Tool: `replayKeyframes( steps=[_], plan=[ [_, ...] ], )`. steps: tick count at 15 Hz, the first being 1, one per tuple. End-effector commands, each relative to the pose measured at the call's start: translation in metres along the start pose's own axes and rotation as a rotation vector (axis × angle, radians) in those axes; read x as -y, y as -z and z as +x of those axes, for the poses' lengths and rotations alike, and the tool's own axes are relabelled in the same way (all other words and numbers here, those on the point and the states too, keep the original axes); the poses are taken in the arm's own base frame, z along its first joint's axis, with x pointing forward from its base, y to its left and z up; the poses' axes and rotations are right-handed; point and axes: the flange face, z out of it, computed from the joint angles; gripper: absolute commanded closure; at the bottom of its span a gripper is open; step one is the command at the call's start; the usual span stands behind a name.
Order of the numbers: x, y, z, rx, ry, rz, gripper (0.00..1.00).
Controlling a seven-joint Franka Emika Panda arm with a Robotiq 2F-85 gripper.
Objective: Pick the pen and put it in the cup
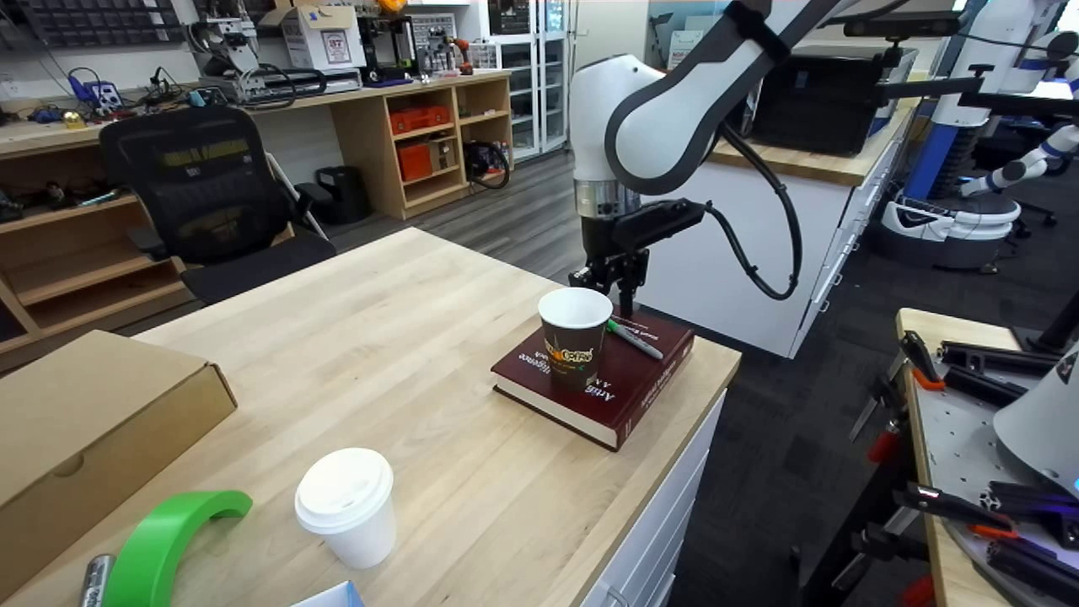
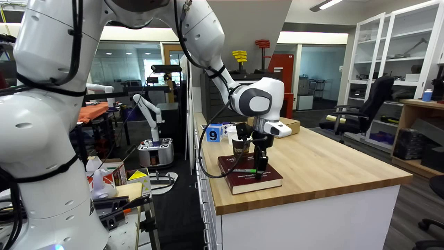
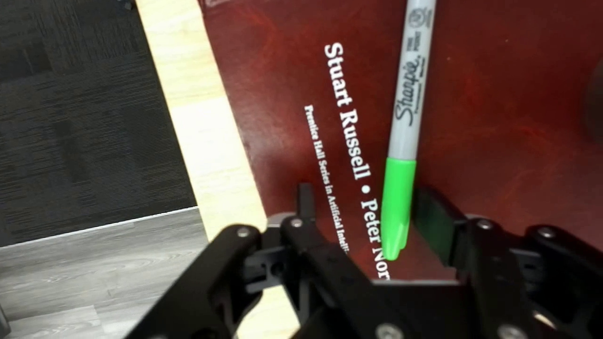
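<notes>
The pen is a marker with a grey body and bright green cap [image 3: 407, 103]. It lies on the dark red book; it also shows in both exterior views [image 1: 636, 340] [image 2: 244, 171]. My gripper [image 3: 365, 202] is open, its two fingers on either side of the green cap. In the wrist view the cap is close to the right finger, with a wide gap to the left finger. In the exterior views the gripper [image 1: 622, 302] [image 2: 259, 171] points down, low over the book. The brown paper cup with pale rim [image 1: 573, 341] [image 2: 239, 147] stands upright on the book beside the pen.
The dark red book [image 1: 539, 362] lies near the corner of the wooden table [image 1: 405, 337]. A white lidded cup [image 1: 347, 506], a green arch [image 1: 164, 539], a cardboard box [image 1: 110, 413] and a blue-white box [image 2: 213, 133] stand farther along. A cable loops beside the gripper.
</notes>
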Motion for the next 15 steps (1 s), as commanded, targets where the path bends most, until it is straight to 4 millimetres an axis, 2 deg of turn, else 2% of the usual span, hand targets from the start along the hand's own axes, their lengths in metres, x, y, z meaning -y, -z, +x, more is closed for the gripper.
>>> replayKeyframes(
  steps=[1,4,6,10,15],
  plan=[
    [-0.001,0.002,-0.002,0.007,-0.017,0.013,0.71],
    [-0.001,0.003,-0.004,0.009,-0.027,0.041,0.93],
    [-0.003,0.002,-0.005,0.015,-0.039,0.054,1.00],
    [-0.009,0.010,-0.006,0.008,-0.065,0.073,0.96],
    [-0.024,0.043,-0.004,-0.073,-0.081,0.037,0.96]
  ],
)
